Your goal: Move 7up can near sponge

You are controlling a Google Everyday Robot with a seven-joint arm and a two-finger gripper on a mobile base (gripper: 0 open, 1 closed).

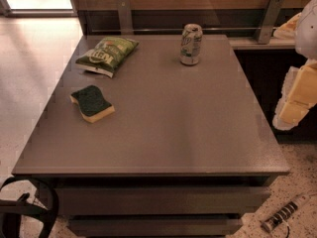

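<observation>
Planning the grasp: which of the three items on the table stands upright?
The 7up can, at the far edge; sponge and chip bag lie flat. The gripper hangs right of the table.

7up can [191, 44] upright, table [173, 128] rear | sponge [92, 103] left (well apart) | gripper [294, 105] off right edge

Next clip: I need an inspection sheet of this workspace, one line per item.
Surface: grey table, drawers below.
Job's things: 7up can upright near the far edge; sponge near the left edge, green side up; the two are well apart.
Clutter: green chip bag lying beyond the sponge.
Grippers: gripper off the table's right side, away from the can.
Chair: black curved part lower left.
Surroundings: speckled floor; striped object lying on it, lower right.
</observation>
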